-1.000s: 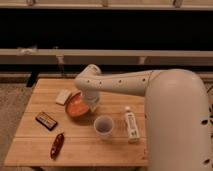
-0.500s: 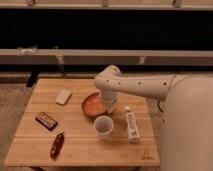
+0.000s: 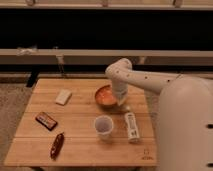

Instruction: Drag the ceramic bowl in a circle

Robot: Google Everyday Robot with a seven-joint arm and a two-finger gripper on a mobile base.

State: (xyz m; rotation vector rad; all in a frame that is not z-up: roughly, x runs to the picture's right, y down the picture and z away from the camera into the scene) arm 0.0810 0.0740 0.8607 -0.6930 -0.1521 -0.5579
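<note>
The ceramic bowl is round, shallow and orange, and sits on the wooden table right of centre, behind the white cup. My gripper hangs from the white arm at the bowl's right rim, touching or just over it. The arm hides the bowl's right edge and the gripper's tips.
A pale sponge-like block lies at the back left. A dark snack bar and a red-brown packet lie at the front left. A white bottle lies on its side right of the cup, near the table's right edge.
The arm and gripper have swung to the right, and the orange bowl has moved right with them, away from the pale block. The other things have not moved.
</note>
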